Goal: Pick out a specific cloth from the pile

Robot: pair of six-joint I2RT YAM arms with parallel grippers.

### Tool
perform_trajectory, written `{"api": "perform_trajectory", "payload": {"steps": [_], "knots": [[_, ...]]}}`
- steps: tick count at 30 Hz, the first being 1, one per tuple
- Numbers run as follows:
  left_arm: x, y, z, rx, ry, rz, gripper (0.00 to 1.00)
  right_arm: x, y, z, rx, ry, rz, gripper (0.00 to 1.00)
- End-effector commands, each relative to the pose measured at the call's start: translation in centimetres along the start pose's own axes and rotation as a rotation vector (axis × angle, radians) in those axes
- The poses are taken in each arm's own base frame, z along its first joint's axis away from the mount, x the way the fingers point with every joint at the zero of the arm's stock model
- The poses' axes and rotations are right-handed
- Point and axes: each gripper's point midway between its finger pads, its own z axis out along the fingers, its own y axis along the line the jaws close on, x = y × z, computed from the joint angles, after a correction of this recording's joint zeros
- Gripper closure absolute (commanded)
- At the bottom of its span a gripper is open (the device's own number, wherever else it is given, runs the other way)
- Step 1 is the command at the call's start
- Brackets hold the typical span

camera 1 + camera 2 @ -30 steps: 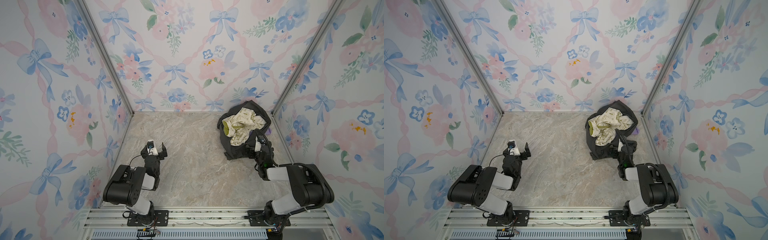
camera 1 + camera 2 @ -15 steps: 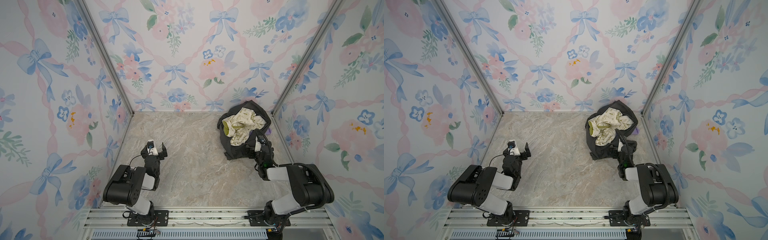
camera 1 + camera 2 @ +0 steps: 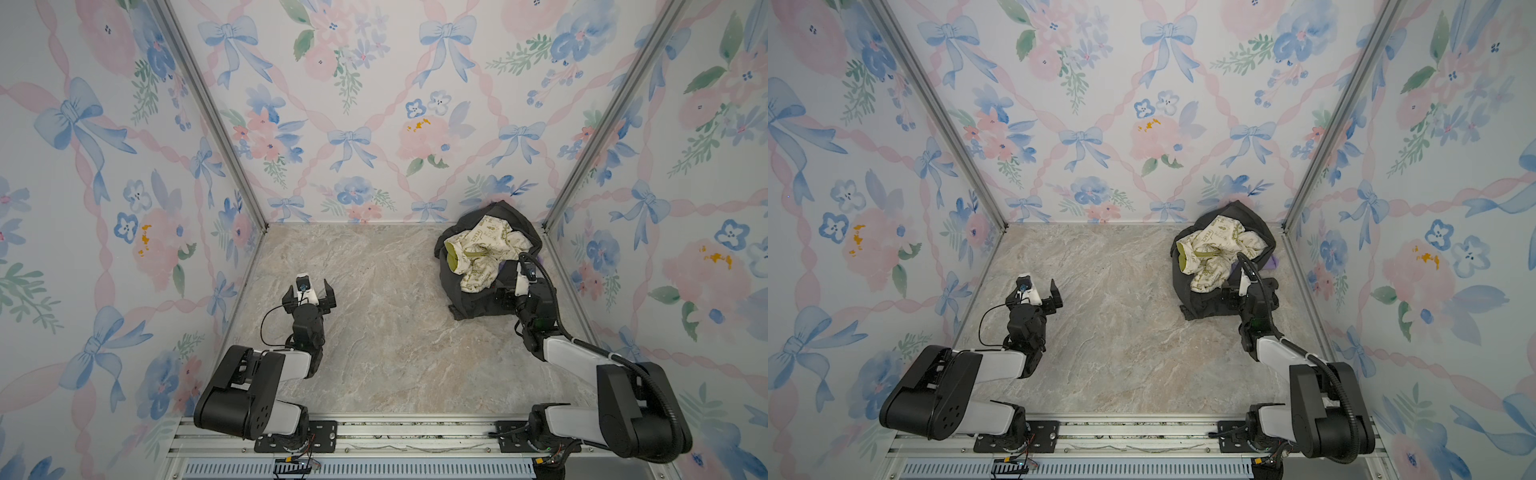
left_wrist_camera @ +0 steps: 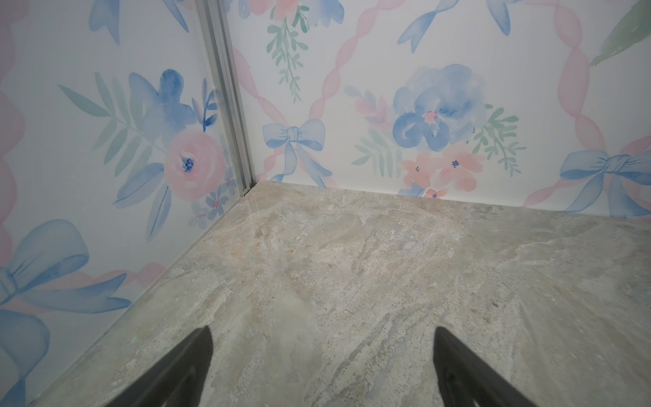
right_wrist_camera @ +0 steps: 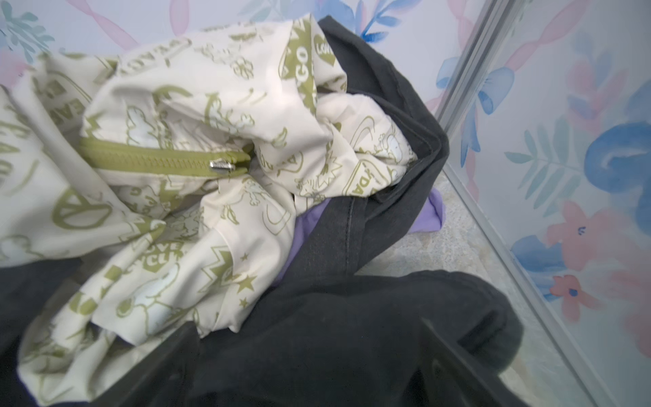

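At the back right corner of the marble-patterned counter (image 3: 374, 332), the pile (image 3: 486, 266) lies against the floral walls (image 3: 353, 104): a black-grey garment (image 5: 352, 334) underneath and around, and a cream garment (image 5: 197, 116) with olive print on top, its olive zipper (image 5: 162, 160) showing in the right wrist view. The cloth (image 5: 428, 216), lavender-purple, is mostly buried; one strip shows between the cream and black-grey fabric, and a fold pokes out onto the counter beside the right wall's metal rail (image 5: 493, 211). In a top view only a sliver of it (image 3: 1273, 262) shows. The right claw (image 5: 317, 373) is moving above the pile's near edge, its fingers spread apart over black-grey fabric, clamping nothing. The left claw (image 3: 308, 293) sits well apart from the pile over bare counter near the left wall, fingers likewise spread and empty.
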Motion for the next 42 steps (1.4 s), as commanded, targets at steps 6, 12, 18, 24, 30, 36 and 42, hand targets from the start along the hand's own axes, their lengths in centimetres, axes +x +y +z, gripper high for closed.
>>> {"api": "perform_trajectory", "payload": {"steps": [6,12,18,24,30,36,42], "knots": [[-3.8,-0.3,-0.9,0.003,0.086,-0.045,0.02,-4.8,-1.2,-3.7,0.081,0.215,-0.087,0.03],[-6.4,-0.6,-0.8,0.033,0.187,-0.14,0.02,-9.4,-2.7,-4.8,0.118,0.135,-0.073,0.03],[-7.6,-3.7,0.5,0.145,0.282,-0.135,0.02,-10.1,-6.0,-5.4,0.215,0.067,0.194,0.03],[-8.6,-7.9,1.0,0.277,0.321,-0.184,0.02,-8.1,-7.9,-3.5,0.131,0.271,0.387,0.03],[-7.9,-12.4,-0.3,0.436,0.406,-0.207,0.03,-6.7,-10.0,-0.4,0.122,0.324,0.518,0.03],[-8.1,-14.8,-2.6,0.551,0.423,-0.227,0.02,-3.5,-12.4,4.0,0.091,0.37,0.684,0.03],[-9.4,-16.6,-4.4,0.66,0.429,-0.267,0.02,-1.0,-13.4,7.1,0.068,0.452,0.706,0.15]]}}
